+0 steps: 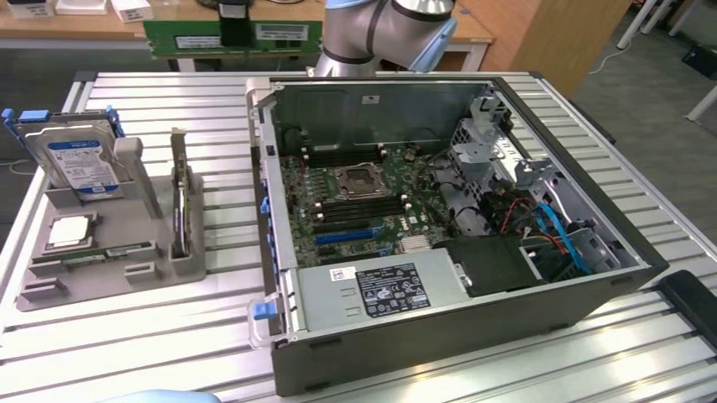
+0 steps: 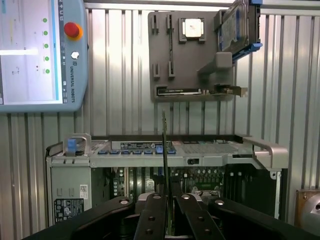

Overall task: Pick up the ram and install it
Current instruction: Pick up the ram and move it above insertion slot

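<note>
Long green ram, aloft, level.

- "UNIVERSAL ROBOTS" runs along the edge of the teach pendant, beside its screen.
- The hard drive carries a blue-and-white label; its print cannot be read.
- The power supply bears a dark label and a white sticker, both illegible.
- White stickers on the ram: too small to read.

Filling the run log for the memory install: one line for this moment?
tool: shut on memory stick | stick: in the air, near open computer case | install: not yet done
</note>
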Motion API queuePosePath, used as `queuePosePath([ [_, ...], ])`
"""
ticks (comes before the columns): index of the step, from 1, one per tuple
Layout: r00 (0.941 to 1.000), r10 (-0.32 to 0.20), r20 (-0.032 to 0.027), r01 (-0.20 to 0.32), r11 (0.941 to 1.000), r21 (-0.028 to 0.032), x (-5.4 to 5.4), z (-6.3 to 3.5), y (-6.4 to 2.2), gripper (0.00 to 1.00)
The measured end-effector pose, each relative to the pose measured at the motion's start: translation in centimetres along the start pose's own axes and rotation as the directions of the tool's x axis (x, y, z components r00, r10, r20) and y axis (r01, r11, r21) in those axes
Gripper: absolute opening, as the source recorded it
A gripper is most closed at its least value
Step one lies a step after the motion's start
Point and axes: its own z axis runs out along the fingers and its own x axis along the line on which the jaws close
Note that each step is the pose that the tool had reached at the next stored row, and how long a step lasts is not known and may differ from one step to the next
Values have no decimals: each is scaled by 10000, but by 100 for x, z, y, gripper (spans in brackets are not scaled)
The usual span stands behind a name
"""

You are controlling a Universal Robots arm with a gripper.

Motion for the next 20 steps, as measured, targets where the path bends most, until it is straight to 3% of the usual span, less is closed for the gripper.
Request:
queuePosePath([
  [20, 10000, 1, -1, -1, 10000, 0, -10, 0, -612, 13],
])
